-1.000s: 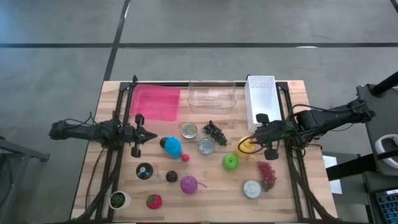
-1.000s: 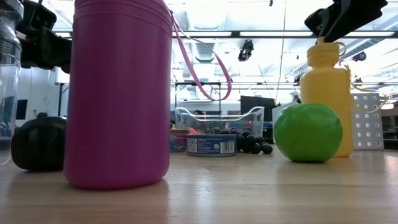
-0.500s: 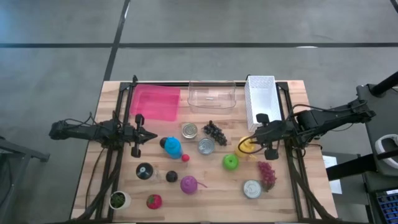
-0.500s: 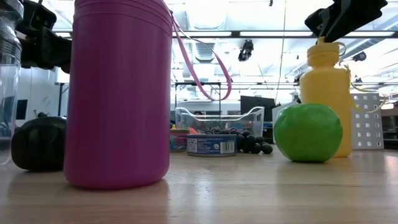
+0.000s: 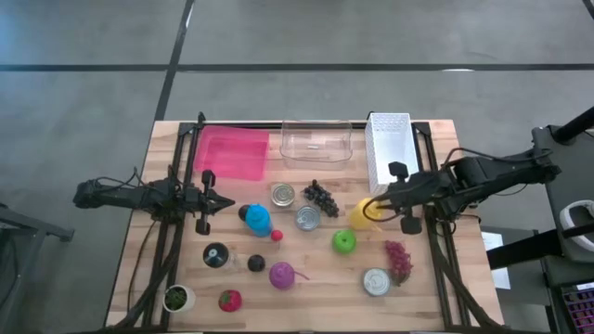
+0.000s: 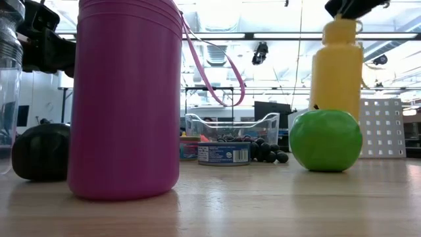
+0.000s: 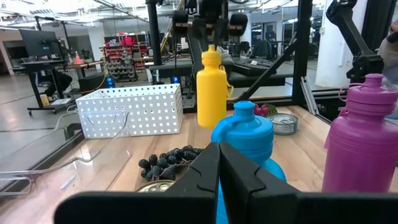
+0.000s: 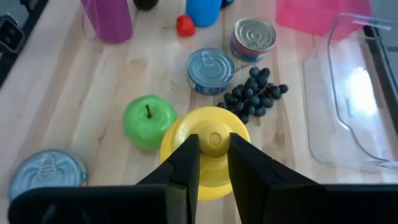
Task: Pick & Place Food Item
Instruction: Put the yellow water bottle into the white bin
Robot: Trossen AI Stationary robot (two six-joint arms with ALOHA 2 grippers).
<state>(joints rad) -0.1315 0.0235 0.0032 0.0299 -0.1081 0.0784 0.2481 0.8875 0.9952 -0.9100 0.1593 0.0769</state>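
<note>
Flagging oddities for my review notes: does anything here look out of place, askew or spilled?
One thing: the task says food, yet the right tool is shut on the cap of the yellow bottle, hanging upright clear of the table. Nothing looks spilled or tipped.

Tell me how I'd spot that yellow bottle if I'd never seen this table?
Start at the white perforated basket at the table's far right. Just in front of it, the right arm's fingers pinch the yellow bottle by its cap. It is the only yellow thing, between the dark grapes and the green apple.
</note>
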